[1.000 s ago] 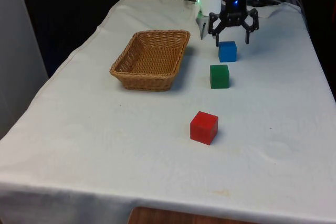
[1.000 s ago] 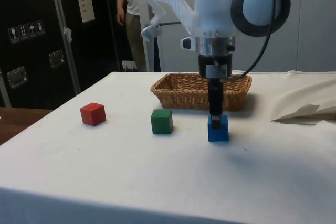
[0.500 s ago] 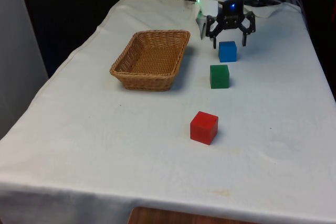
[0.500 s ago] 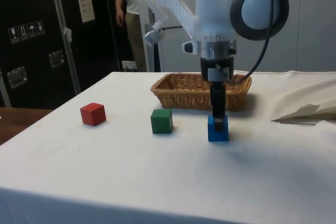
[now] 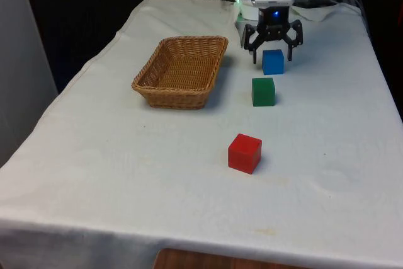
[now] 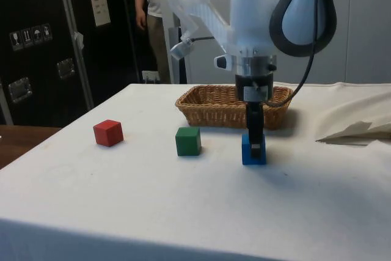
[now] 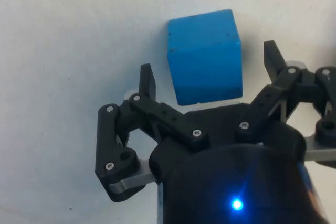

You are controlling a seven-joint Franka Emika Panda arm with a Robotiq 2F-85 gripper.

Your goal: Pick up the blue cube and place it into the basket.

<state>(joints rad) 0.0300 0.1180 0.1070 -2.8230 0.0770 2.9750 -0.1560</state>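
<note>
Fingers (image 7: 146, 80) spread wide, one to each side of the blue cube (image 5: 272, 62), holding nothing. Neither tip appears to touch the cube; the wrist view shows white cloth between each tip and the cube's faces. Cube sits flat on the table (image 5: 126, 174), just beside the green cube (image 5: 263, 91) on its far side, near the basket (image 5: 181, 71) but apart from it. Red cube (image 5: 245, 153) well apart, nearer the front camera.

Step in hand, as I judge it: approach and alignment for the grasp. Cube not lifted, basket empty, so the task is at its early part.

Next move calls for: closing squarely on two opposite faces. In the wrist view the cube looks a little turned relative to the line between the tips, so a small wrist turn may help before closing. After that, lift clear of the green cube and carry over the basket's rim.

Hard to make out: in the side view the gripper (image 6: 254, 138) hides the cube's top, so its height above the table is uncertain. A person stands behind the table, cut off at the frame.
</note>
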